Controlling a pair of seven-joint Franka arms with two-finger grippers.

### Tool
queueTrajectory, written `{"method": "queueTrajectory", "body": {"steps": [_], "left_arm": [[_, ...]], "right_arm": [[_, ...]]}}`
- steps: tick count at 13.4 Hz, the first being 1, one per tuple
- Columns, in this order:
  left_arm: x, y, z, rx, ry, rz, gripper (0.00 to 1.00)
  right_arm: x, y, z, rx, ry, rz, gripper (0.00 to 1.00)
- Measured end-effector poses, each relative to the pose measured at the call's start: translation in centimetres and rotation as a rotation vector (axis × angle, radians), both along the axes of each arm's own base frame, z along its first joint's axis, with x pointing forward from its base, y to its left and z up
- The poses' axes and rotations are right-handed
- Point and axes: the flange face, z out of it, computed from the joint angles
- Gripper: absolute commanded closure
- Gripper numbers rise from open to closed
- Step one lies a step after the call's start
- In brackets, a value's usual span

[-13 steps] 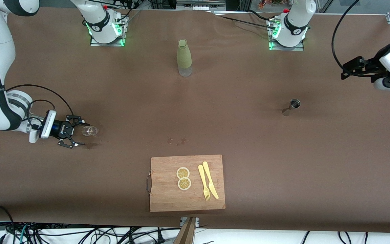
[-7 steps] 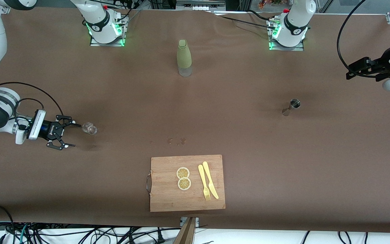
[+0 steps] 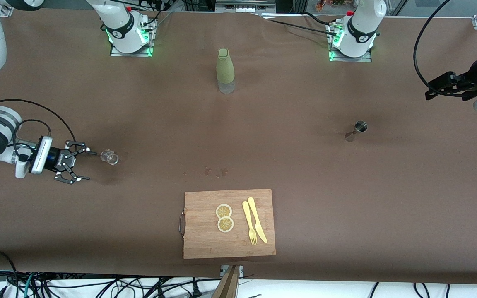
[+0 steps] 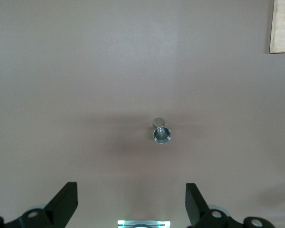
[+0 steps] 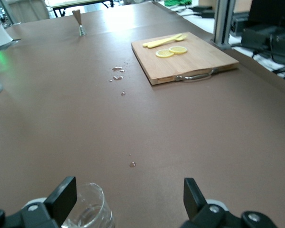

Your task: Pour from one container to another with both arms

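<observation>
Beside glass (image 3: pixel 109 157): right gripper (image 3: pixel 82 166) jaws spread | above jigger (image 4: pixel 161 133): left gripper (image 4: pixel 131 202) jaws spread

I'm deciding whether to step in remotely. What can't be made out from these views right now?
- Jigger: whether it holds liquid; too small in the front view, and the left wrist view shows only its shiny rim.
- Glass: its base, cut off by the right wrist view's edge.
- Left gripper: much of the arm behind it, cut off by the front view's edge.
- Right gripper: open, just short of the glass.
</observation>
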Motion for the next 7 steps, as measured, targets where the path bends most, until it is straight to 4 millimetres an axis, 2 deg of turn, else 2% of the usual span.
{"method": "queueTrajectory", "body": {"steps": [4, 7], "left_arm": [[0.0, -2.2, -0.1, 0.003, 0.002, -0.024, 0.0], [0.3, -2.1, -0.6, 0.002, 0.011, -0.02, 0.0]], "right_arm": [[2.2, 0.1, 7.4, -0.094, 0.154, -0.089, 0.0], [4.1, 1.8, 12.9, -0.164, 0.286, -0.155, 0.0]]}}
